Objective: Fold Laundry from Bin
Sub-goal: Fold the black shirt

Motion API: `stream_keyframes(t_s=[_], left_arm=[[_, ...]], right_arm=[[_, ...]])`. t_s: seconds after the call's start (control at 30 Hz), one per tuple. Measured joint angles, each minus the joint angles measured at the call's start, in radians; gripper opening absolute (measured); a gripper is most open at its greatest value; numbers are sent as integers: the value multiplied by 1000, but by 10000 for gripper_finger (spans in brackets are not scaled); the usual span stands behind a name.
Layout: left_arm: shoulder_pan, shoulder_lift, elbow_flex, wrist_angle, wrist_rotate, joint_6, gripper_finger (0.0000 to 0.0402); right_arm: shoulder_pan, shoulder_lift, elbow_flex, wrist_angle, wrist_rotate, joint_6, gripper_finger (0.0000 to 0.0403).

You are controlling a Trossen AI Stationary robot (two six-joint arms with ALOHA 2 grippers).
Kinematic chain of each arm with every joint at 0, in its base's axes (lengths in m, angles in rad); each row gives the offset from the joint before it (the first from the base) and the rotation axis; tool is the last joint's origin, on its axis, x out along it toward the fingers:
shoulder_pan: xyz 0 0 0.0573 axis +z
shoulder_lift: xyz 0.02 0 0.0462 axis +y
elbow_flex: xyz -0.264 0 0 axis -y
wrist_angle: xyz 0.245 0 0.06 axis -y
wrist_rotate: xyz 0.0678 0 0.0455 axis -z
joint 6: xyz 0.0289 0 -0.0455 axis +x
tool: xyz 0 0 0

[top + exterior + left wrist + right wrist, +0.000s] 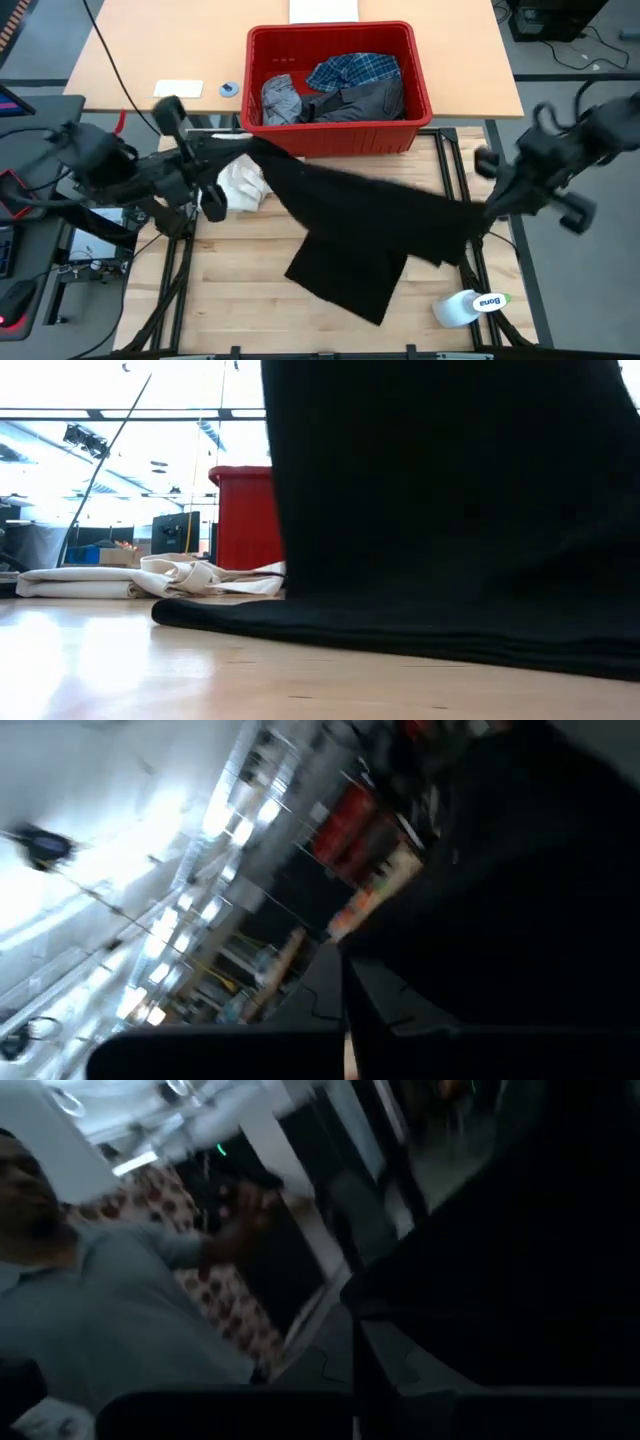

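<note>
A large black garment [380,215] is spread in the air between my two grippers, in front of the red bin [335,135]. My left gripper [246,150] is shut on its left upper end and my right gripper [482,212] on its right upper end. The garment hangs like a curtain in the low view [450,490], with its lower end [345,280] lying on the table. Inside the bin lie a blue-and-white plaid shirt [352,70], a light grey garment [281,98] and a dark grey one [365,100]. My left gripper holds the black garment by its upper left end [262,153], coming in about level from the table's left. The dark cloth [520,900] covers the fingertips, so the hold itself does not show. The garment hangs below, its lower end on the table. My right gripper holds the garment's upper right end [468,218], reaching in about level from the table's right. Black cloth [520,1250] fills the space at the fingers and hides how many layers are caught. The upper edge runs fairly taut toward the other gripper.
A cream-white cloth [240,185] lies on the table under my left gripper, also low in the low view [150,578]. A white bottle [470,305] lies at the near right. A white card [178,90] and a small round blue thing [229,89] sit left of the bin. A person [100,1310] stands beyond the table.
</note>
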Motion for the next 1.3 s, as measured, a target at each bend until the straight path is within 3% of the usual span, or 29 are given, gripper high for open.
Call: stream_keyframes(t_s=[0.1,0.23,0.43,0.6,0.97,1.17,1.3], left_arm=[[-30,5,5,186,6,134,2],[-63,7,5,345,88,257,3],[-69,8,5,465,311,272,3],[-89,8,5,491,390,267,4],[-255,7,18,497,511,167,4],[-336,11,18,490,545,6,4],[-381,41,18,516,612,-52,4]], right_arm=[[-18,11,30,100,-44,-96,4],[-35,22,43,257,-144,-196,4],[-74,32,68,403,-167,-220,5],[-88,62,68,541,-227,-163,11],[-72,179,68,585,-408,16,14],[-23,280,68,733,-576,70,15],[20,334,67,830,-613,115,15]])
